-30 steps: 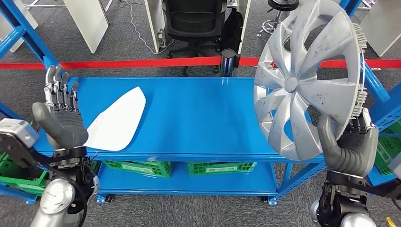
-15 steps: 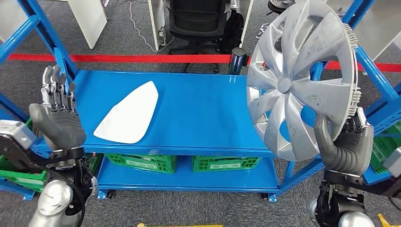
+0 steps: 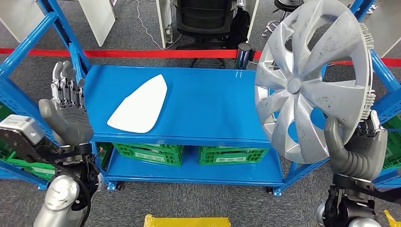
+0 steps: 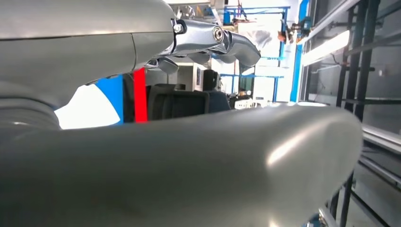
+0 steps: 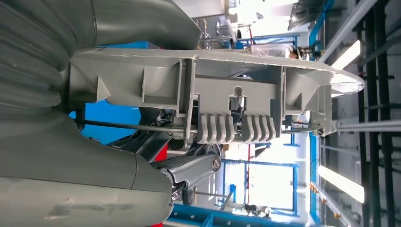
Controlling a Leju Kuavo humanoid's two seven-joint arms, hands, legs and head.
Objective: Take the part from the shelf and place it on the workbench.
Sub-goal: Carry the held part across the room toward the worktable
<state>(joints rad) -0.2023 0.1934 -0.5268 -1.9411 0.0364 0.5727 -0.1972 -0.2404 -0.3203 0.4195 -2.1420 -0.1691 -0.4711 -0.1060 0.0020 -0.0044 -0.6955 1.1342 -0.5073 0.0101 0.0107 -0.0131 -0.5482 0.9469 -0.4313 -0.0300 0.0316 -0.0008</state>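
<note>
Gripping the silver multi-spoke plastic wheel cover by its lower rim, the right hand holds it upright above the blue metal shelf, at its right end. Opposite, the left hand stands released, fingers straight. Farther back, a flat white curved panel lies on the shelf; beyond it runs red barrier tape.

Shelf top: broad bare blue surface mid-deck | white panel lies left | hubcap overhangs right end | blue uprights flank both sides
</note>
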